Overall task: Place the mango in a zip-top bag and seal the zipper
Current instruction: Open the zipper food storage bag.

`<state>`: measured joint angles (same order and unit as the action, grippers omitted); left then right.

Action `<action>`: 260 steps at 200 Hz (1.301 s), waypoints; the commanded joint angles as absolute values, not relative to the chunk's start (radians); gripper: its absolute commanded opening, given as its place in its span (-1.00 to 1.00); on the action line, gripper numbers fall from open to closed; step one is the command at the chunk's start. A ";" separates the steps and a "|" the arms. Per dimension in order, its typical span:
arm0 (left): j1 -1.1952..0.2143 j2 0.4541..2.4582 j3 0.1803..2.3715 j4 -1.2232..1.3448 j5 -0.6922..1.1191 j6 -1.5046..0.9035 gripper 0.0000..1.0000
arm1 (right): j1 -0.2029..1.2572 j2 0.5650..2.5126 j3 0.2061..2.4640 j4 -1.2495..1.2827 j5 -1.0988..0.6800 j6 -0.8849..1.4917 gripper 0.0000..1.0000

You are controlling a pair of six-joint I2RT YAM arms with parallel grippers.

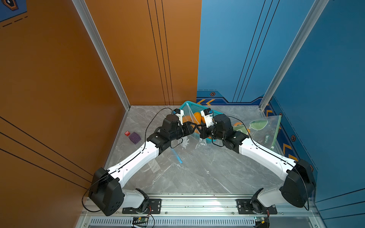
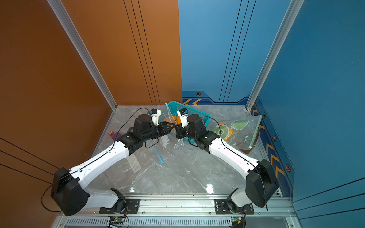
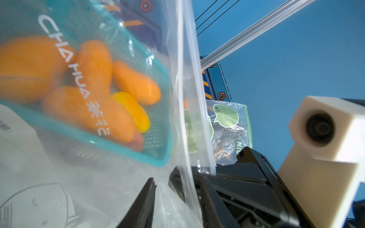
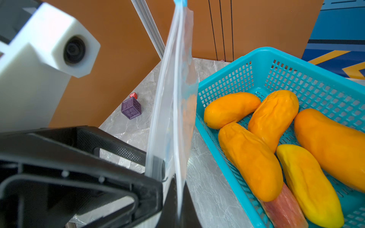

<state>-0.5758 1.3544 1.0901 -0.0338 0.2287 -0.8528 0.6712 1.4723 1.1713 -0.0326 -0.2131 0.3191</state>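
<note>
A clear zip-top bag (image 1: 200,143) (image 2: 167,138) hangs upright between my two grippers, in front of a teal basket (image 1: 194,107) (image 2: 175,104) (image 4: 256,59). Several orange and yellow mangoes (image 4: 250,158) (image 1: 197,116) lie in the basket, none in the bag. Through the bag film (image 3: 185,98) the left wrist view shows the mangoes (image 3: 92,65). My right gripper (image 4: 177,187) (image 1: 199,126) is shut on the bag's edge (image 4: 173,98). My left gripper (image 3: 164,183) (image 1: 194,124) meets it, jaws slightly apart with film between them.
A second bag with green prints (image 1: 258,126) (image 2: 237,128) (image 3: 227,118) lies at the right wall. Another clear bag with a blue zipper strip (image 1: 176,156) (image 2: 158,155) lies flat under the left arm. A purple cube (image 1: 134,137) (image 4: 131,108) and a red cube (image 1: 127,133) sit at the left.
</note>
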 commanded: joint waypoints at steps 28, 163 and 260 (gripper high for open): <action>-0.563 1.374 1.111 -0.011 0.221 -0.838 -0.31 | 0.695 1.482 1.201 -0.033 -0.234 0.301 -1.00; -0.567 1.294 1.186 -0.261 0.167 -0.698 -1.00 | 0.672 1.624 1.406 -0.296 -0.012 0.405 -0.44; -0.470 1.236 1.148 -0.355 0.194 -0.659 -1.00 | 0.593 1.805 1.615 -0.552 0.075 0.439 0.03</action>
<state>-0.5251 1.2751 1.1561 -0.3061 0.1890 -0.6960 0.6514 1.8370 1.6329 -0.4412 -0.0486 0.4129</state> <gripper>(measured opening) 0.046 0.513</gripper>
